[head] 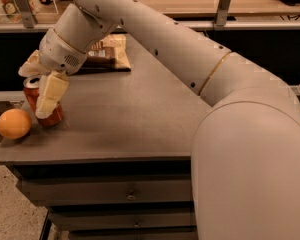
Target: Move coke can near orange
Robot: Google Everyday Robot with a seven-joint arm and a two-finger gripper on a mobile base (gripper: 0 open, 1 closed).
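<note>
where the desk (130, 119) comes to its front left corner, the can (31, 95) stands close to the left edge, silver top up, leaning a little, and its base seems to rest on the desk. the jaws are over that same corner and are open at the can. one pale finger (50, 94) lies down across the can's front and hides much of the red side, while the other shows behind the can's top. the orange (13, 123) sits just left of the can, right at the desk's left edge. a thin gap seems to part them, though i cannot tell for sure.

the arm (155, 39) is thick and off-white. it fills the lower right of the view, rises over the desk and bends down to the wrist above the can. a brown and cream bag (107, 54) lies flat at the far side of the desk, well apart from the can, its left part hidden by the wrist. below the desk top are dark drawers (130, 194), one above another, with small knobs. speckled floor (10, 204) shows at the lower left.
</note>
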